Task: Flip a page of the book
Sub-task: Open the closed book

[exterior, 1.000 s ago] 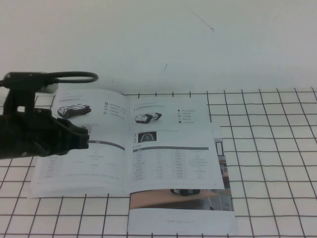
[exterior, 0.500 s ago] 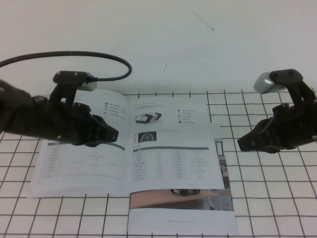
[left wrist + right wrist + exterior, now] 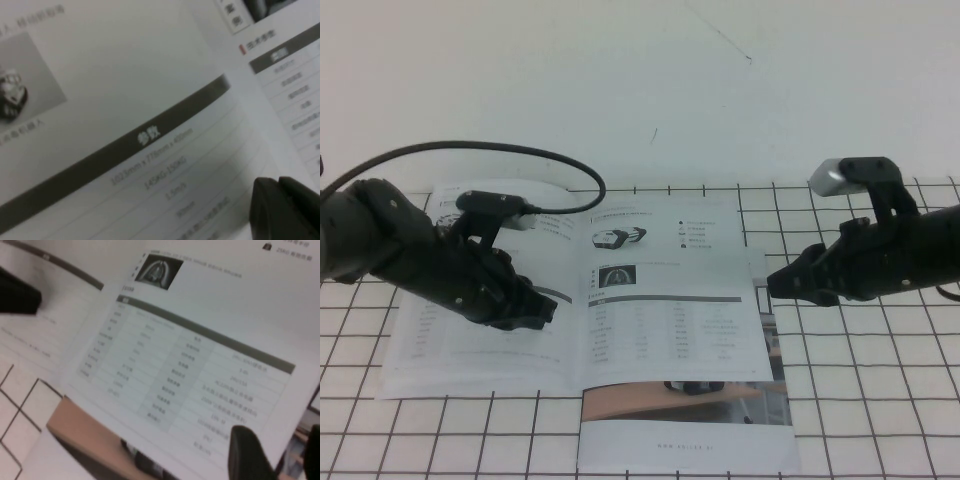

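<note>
Lying open, book (image 3: 590, 300) — left gripper (image 3: 542, 310) over it | right gripper (image 3: 782, 285) apparently beside.

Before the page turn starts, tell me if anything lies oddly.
The open white-paged book lies partly over a brochure with a brown floor photo, hiding its upper part. The left gripper hovers over the left page; the open right gripper hovers beside the right page's edge.

Lighting: even, bright, diffuse; tabletop (image 3: 880, 400) washed pale, shadows faint. High view soft, slightly hazy. Wrist views blurred; print on the book (image 3: 150, 140) barely legible, dark out-of-focus fingers (image 3: 250, 455) at 5 o'clock
</note>
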